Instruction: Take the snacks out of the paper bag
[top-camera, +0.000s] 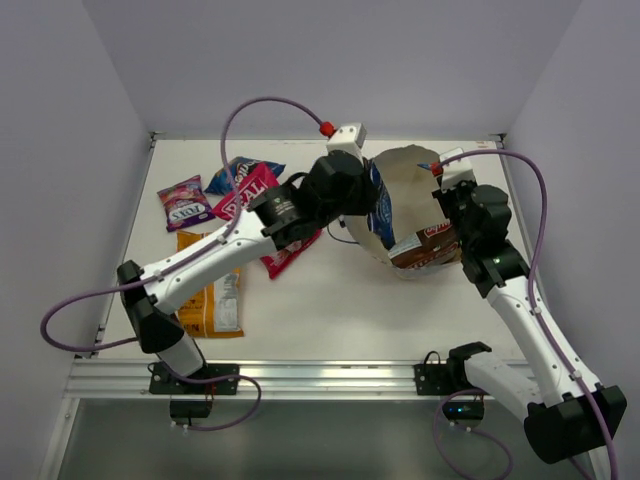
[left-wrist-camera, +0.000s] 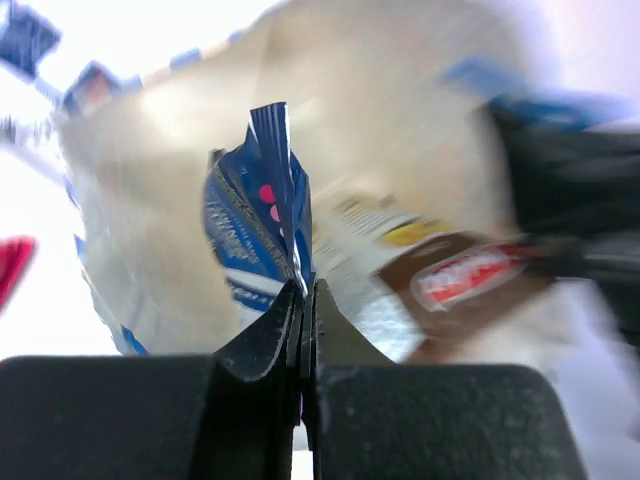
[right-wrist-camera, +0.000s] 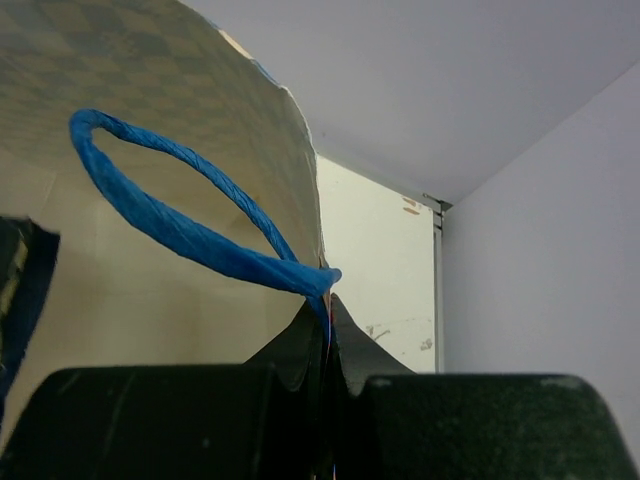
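Snack packet, small, blue-white crinkly foil (left-wrist-camera: 255, 215), is pinched by an edge in the closed left gripper (left-wrist-camera: 305, 290), inside the checkered paper bag (top-camera: 405, 185) near the table's (top-camera: 350, 310) far right corner. Judged light, slippery and crushable, it is best held by a seam. The bag's blue cord handle (right-wrist-camera: 170, 225) is clamped by the right gripper (right-wrist-camera: 325, 300).

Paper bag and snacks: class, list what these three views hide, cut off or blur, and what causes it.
Top view: the left arm covers the left gripper and part of the orange-yellow packet.
Left wrist view: the brown-and-white chip bag is blurred, lettering unreadable.
Right wrist view: the picture's left edge cuts off the paper bag's contents.
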